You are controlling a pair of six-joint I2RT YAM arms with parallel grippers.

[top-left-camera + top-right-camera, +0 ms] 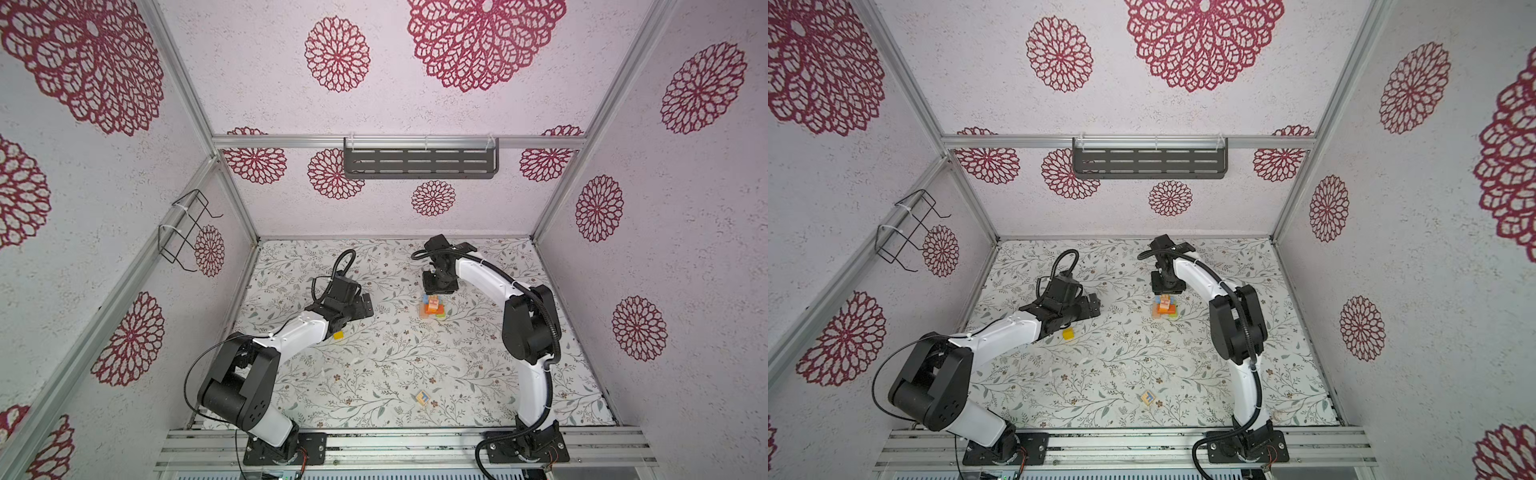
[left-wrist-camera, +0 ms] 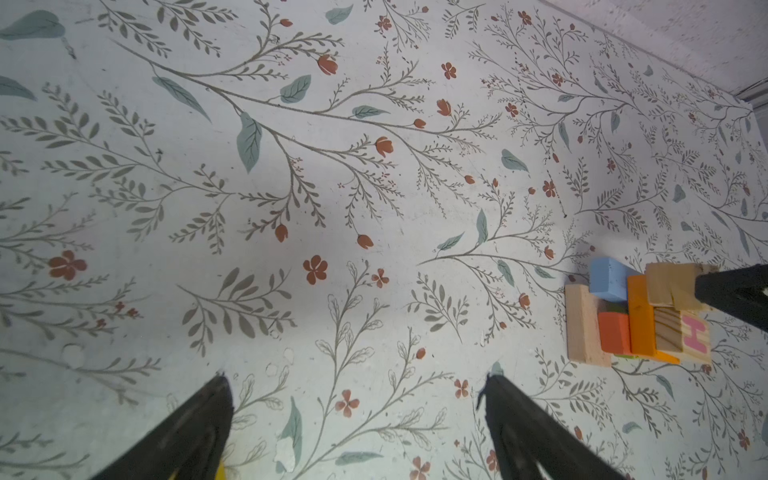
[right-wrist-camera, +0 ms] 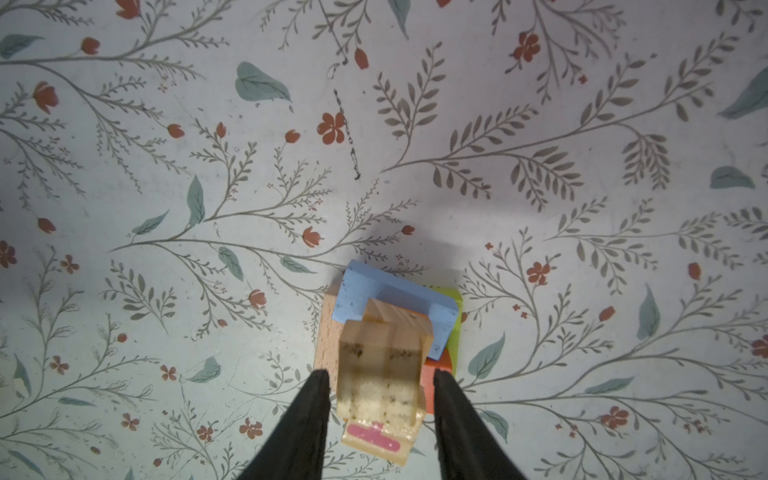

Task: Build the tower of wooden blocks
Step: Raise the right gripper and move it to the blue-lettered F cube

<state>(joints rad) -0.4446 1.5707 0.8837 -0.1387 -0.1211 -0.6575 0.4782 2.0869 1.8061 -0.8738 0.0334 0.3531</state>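
Observation:
The tower [image 1: 432,308] [image 1: 1165,307] stands right of the table's middle: tan bar and lime at the base, orange and blue blocks above, then natural cubes. My right gripper [image 3: 380,376] [image 1: 439,286] hangs over it, open, its fingers on either side of the top natural cube [image 3: 378,365] with a thin gap each side. A cube with a pink letter [image 3: 374,440] [image 2: 694,338] sits below. My left gripper [image 2: 353,378] [image 1: 363,306] is open and empty over bare table. A yellow cube [image 1: 338,335] [image 1: 1068,333] lies beside the left arm. A loose letter cube [image 1: 423,399] [image 1: 1148,398] lies near the front.
A black slotted shelf [image 1: 419,162] hangs on the back wall and a wire rack [image 1: 187,228] on the left wall. An aluminium rail [image 1: 395,444] carrying both arm bases runs along the front edge. Walls close in the table on three sides.

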